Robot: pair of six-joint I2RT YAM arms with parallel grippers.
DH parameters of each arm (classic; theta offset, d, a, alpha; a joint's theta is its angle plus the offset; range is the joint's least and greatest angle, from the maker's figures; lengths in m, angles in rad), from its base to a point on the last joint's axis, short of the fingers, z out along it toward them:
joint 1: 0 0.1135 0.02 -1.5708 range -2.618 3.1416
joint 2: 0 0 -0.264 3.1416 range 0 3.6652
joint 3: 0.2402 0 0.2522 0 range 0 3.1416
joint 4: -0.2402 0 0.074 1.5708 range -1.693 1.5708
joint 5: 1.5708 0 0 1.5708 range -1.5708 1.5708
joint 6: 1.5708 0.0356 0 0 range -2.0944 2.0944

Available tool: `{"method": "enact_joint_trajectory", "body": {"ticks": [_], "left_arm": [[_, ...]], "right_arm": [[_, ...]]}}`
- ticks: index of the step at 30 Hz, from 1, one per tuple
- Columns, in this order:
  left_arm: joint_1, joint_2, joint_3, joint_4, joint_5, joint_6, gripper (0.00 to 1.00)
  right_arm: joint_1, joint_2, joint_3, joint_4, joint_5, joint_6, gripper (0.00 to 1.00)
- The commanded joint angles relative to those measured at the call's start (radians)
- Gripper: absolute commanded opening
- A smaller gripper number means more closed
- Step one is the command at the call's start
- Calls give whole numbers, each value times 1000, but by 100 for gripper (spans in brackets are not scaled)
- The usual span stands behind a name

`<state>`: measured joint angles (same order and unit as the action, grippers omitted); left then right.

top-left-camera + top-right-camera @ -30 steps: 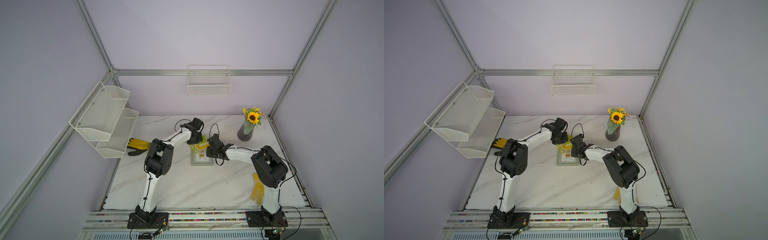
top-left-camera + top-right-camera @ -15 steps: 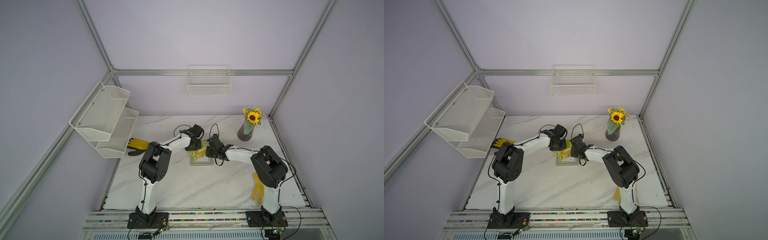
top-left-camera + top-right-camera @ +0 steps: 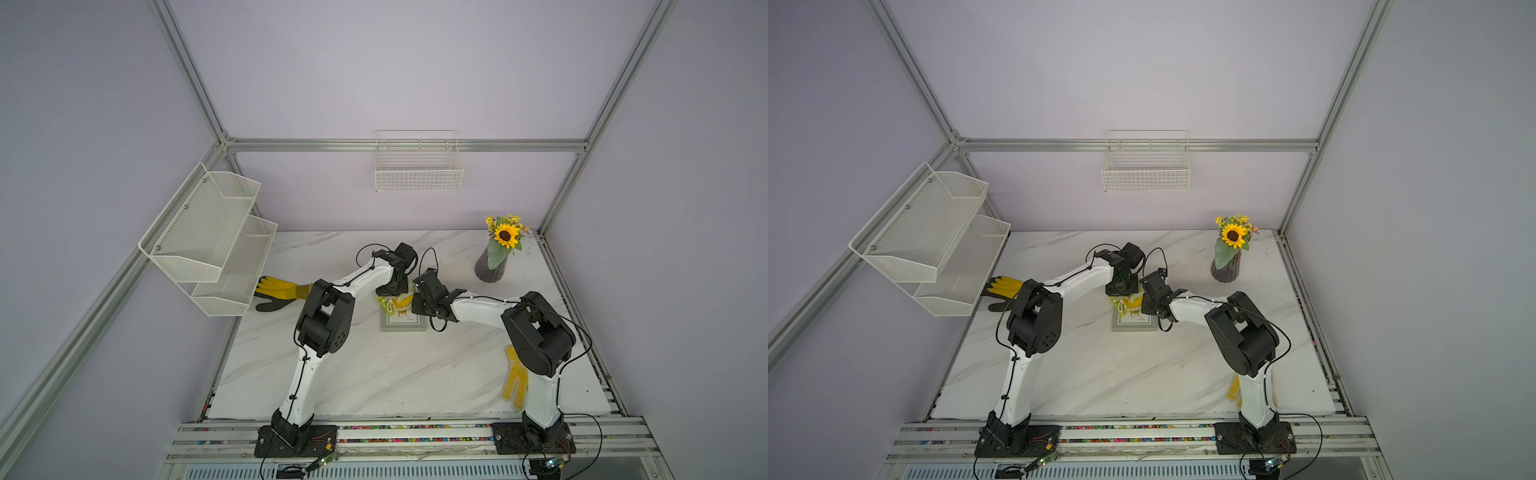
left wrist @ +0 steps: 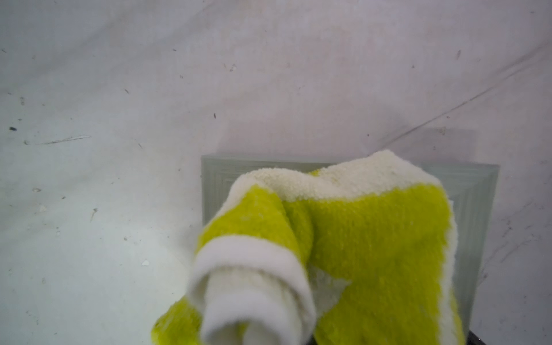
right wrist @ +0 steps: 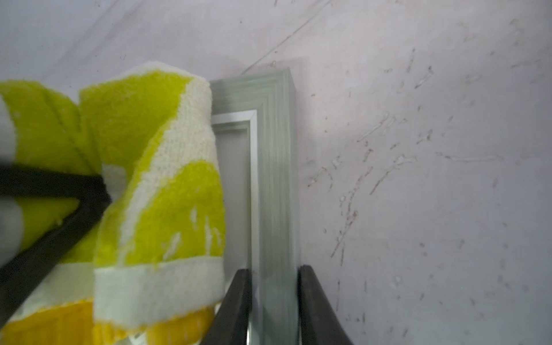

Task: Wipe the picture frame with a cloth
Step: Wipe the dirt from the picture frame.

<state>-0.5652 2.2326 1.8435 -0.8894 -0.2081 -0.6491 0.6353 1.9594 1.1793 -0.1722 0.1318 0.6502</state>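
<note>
Quick update from the remote desk. The small rectangular grey-green picture frame [image 3: 404, 327] lies flat near the middle of the white marble tabletop [image 3: 374, 374]. Its long axis runs from my side straight toward the back wall, with the bottom of the print facing the arm bases.

The bunched lime-green and white terry cloth [image 3: 395, 302] sits on the frame's far half. The left claw [image 3: 392, 287] reaches down onto it and is pressed together on the cloth. The right wrist cam catches one of its black fingers [image 5: 59, 191] biting into the fold, while the left wrist cam shows only cloth [image 4: 373, 239] draped over the frame.

The right claw [image 5: 273, 268] pinches the frame's long side rail, one finger on the inner side and one on the outer.

Only the top views show the print's lower strip, with a tiny caption line [image 3: 1133, 319] that's too small to read.
</note>
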Motion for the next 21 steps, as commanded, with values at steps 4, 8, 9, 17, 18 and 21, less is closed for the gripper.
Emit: {"method": "enact_joint_trajectory", "body": {"ticks": [4,8,9,17,18,21], "left_arm": [[-15,-167,-245,-6,-15,-59,0],[-64,-305,-485,31,3,-115,0],[-70,-329,-524,44,11,-129,0],[-78,-445,-593,174,43,-222,0],[-78,-458,-587,181,53,-232,0],[-77,-519,-609,235,133,-280,0]], "right_arm": [[13,78,-62,-124,-84,35,26],[13,84,-54,-125,-79,35,26],[13,86,-53,-122,-82,37,26],[14,90,-64,-122,-70,57,26],[14,86,-66,-123,-66,61,26],[13,81,-67,-134,-56,64,26]]}}
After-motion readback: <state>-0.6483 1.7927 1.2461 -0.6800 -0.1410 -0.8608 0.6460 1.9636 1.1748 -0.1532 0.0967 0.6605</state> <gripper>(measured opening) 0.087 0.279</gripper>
